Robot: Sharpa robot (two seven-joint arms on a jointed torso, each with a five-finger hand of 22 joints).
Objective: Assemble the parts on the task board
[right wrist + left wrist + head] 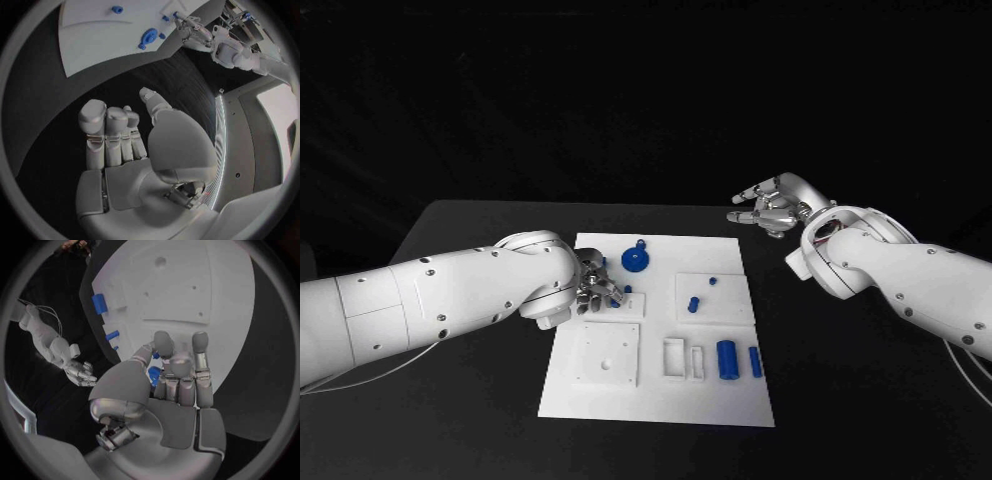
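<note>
Nearest the camera is the front edge of the white task board (661, 405), sitting on the black table (473, 380), so quick rundown from the hands outward.

Left hand (593, 283) is over the board's left side, about mid-depth. From the left wrist view its fingers (200, 347) are bunched close together and curled over a small blue part (154, 374), but I honestly can't tell if it's pinching that piece or just hovering at it. Right beside it on the board is a raised oblong plate with a little blue peg (627, 290) at its edge.

Right hand (769, 205) is off the board, above the bare table past the far right corner. Nothing in it, fingers loosely spread and a bit bent.

Rest of the board: a blue round gear-like part (636, 263) near the far edge, two small blue pegs (694, 300) on a square plate right of centre, a white plate with holes (610, 355) near left, two slotted white blocks (684, 360) beside it, and two blue cylinders (728, 360) lying near right, the thinner one (756, 362) outermost.

Table top is matte black, and everything behind it is just dark.
</note>
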